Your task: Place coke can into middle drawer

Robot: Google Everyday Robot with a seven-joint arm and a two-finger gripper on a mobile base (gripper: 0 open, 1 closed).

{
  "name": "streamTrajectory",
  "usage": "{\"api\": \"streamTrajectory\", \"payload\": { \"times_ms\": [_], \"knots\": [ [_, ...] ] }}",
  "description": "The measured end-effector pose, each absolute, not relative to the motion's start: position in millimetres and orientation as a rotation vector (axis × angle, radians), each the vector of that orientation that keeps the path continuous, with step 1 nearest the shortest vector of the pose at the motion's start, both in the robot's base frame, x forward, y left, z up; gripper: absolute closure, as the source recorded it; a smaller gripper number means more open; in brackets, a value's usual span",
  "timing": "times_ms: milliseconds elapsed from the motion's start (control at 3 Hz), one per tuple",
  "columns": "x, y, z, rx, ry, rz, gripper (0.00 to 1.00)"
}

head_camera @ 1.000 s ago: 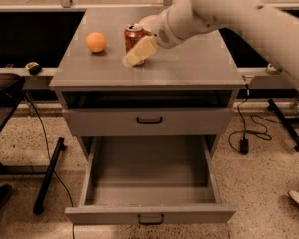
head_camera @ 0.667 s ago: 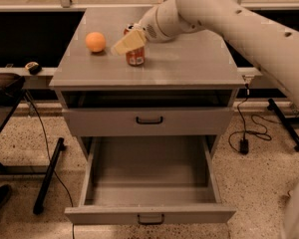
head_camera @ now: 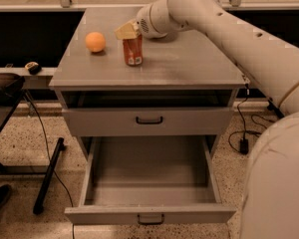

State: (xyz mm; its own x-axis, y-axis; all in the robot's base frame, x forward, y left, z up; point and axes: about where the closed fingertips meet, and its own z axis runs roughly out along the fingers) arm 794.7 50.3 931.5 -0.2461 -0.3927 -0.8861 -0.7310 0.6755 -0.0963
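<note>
The coke can (head_camera: 133,51), red with white lettering, stands upright on the grey cabinet top (head_camera: 189,59), left of centre. My gripper (head_camera: 127,32) hangs right over the can's top, its beige tip touching or nearly touching the rim; the white arm reaches in from the right. The middle drawer (head_camera: 149,214), the lowest grey tray with a small dark handle, is pulled fully out below, and nothing lies in it.
An orange ball (head_camera: 95,42) sits on the cabinet top just left of the can. The upper drawer front (head_camera: 149,121) with a black handle is closed. A dark stand and cables (head_camera: 49,173) are on the floor to the left.
My gripper has swung left, from beside the can's right side to over its top. The can stays upright in place.
</note>
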Motion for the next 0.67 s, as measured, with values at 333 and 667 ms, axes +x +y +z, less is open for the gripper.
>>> {"api": "streamTrajectory", "payload": {
  "times_ms": [333, 667],
  "knots": [
    [799.9, 50.1, 922.3, -0.876, 1.892, 0.424, 0.73],
    [801.0, 31.9, 926.1, -0.836, 1.841, 0.527, 0.96]
  ]
}}
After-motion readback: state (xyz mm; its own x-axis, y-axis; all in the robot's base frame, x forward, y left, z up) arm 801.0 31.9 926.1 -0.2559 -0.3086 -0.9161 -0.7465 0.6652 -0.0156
